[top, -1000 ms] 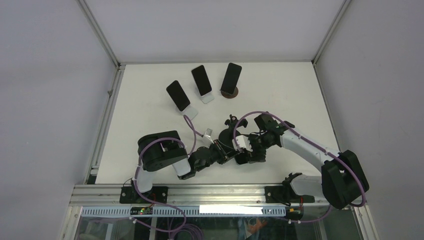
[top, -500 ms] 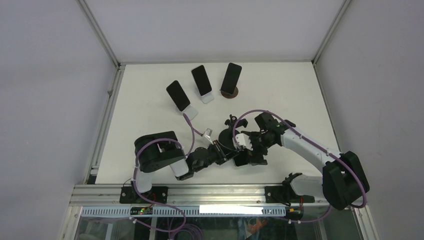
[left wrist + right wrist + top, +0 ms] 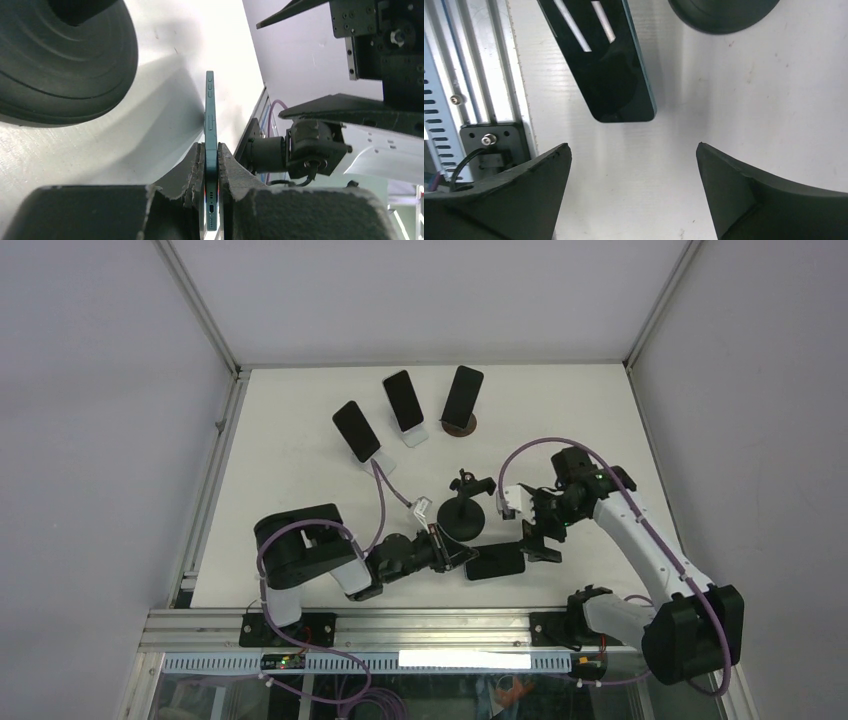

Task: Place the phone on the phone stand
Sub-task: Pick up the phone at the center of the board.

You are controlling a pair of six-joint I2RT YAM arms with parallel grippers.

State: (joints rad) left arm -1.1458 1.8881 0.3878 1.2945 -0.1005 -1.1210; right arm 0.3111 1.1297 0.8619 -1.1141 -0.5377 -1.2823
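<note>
1. While the white table [image 3: 300, 470] keeps its back row of propped phones [image 3: 404, 400] just as it was, all the action sits at the near edge.
2. Right arm [image 3: 640, 540] swings out to its own side; a second ago it was crowded in over the phone with the left arm [image 3: 300, 555].
3. Black phone stand [image 3: 463, 518], on its round base, stands bare mid-table.
4. Phone [image 3: 497, 562] lies flat and low, just in front of the stand's base; I cannot tell whether it touches the table.
5. Right gripper [image 3: 631, 150] is off it now, spread wide with nothing between the jaws.
6. Left gripper [image 3: 458, 558] is pinched narrow on the phone's port end. So the handover looks still to come, and raising the phone onto the stand falls to the right.
</note>
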